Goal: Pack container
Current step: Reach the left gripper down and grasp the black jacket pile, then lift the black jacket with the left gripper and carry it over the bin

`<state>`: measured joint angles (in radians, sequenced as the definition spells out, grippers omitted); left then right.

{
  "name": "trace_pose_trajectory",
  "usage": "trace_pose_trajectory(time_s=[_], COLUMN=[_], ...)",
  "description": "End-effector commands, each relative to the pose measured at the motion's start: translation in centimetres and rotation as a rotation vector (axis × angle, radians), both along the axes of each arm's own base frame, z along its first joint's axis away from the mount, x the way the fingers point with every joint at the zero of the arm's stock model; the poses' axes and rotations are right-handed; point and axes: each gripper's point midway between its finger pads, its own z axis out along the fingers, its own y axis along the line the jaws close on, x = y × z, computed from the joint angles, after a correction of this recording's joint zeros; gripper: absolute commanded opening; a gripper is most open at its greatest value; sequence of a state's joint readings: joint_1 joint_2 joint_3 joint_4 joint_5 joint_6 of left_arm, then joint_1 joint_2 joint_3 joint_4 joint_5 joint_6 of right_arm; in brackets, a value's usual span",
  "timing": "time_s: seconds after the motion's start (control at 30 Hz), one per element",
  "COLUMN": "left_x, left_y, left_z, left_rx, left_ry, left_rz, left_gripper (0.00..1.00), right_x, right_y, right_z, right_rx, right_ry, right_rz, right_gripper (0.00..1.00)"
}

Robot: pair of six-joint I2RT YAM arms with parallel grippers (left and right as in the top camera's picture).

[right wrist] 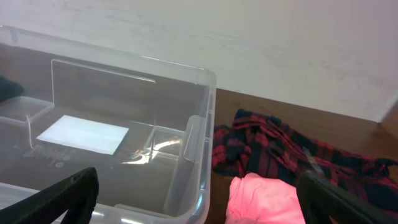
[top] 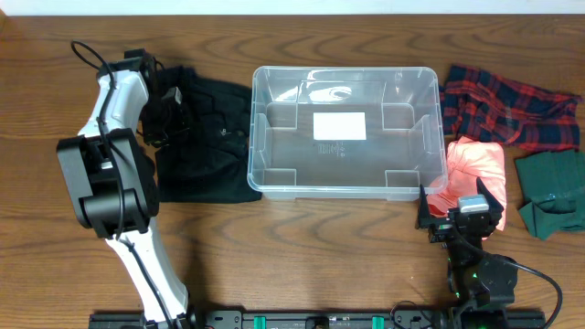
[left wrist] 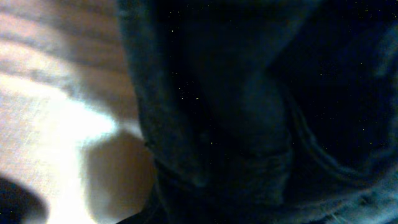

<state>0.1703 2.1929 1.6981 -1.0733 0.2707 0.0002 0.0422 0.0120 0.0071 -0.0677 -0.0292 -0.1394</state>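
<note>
A brown wooden desk (top: pixel 302 265) carries the clear, rounded rectangular plastic container (top: pixel 344 191) at its middle, a white label on its floor. Left of the container lies a black garment (top: pixel 210 155) with the left hand (top: pixel 164 114) low on it, seemingly touching. Its own view is too dark to tell its opening. Just right of the container, the right hand (right wrist: pixel 199 202) gapes wide and empty beside a pink cloth (top: pixel 475 164).

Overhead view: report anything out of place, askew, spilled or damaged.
Nothing stands out. The container sits square to the table edge, empty, with no visible damage. The black garment lies on its left. The plaid cloth, pink cloth and green cloth lie rumpled on its right.
</note>
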Motion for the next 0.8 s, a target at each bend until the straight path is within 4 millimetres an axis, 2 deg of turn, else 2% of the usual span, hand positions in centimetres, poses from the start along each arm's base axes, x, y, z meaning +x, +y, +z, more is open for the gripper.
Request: trace_pose_trajectory(time_s=[0.0, 0.2, 0.47, 0.53, 0.6, 0.7, 0.77], left_x=[1.8, 2.3, 0.8, 0.4, 0.0, -0.5, -0.8], left_y=[0.9, 1.1, 0.7, 0.4, -0.8, -3.6, -5.1], left_z=[5.8, 13.5, 23.3, 25.2, 27.4, 30.4, 31.7], left_rx=[0.043, 0.079, 0.092, 0.081, 0.036, -0.068, -0.122], left_ry=[-0.146, -0.348, -0.600, -0.651, -0.712, -0.807, -0.842], left_rz=[0.007, 0.042, 0.144, 0.172, 0.183, 0.118, 0.097], left_gripper=[0.06, 0.06, 0.05, 0.06, 0.06, 0.06, 0.06], right_x=[0.0, 0.0, 0.0, 0.0, 0.0, 0.0, 0.0], right_y=[-0.2, -0.2, -0.2, -0.2, -0.2, -0.2, -0.2], right_z=[-0.1, -0.1, -0.1, -0.1, -0.1, -0.1, -0.1], right_rx=[-0.008, -0.008, -0.008, -0.008, -0.008, -0.008, -0.008], right_ry=[0.001, 0.001, 0.001, 0.001, 0.001, 0.001, 0.001], right_rz=[-0.008, -0.008, -0.008, -0.008, -0.008, -0.008, -0.008], right_gripper=[0.99, 0.99, 0.99, 0.99, 0.99, 0.99, 0.99])
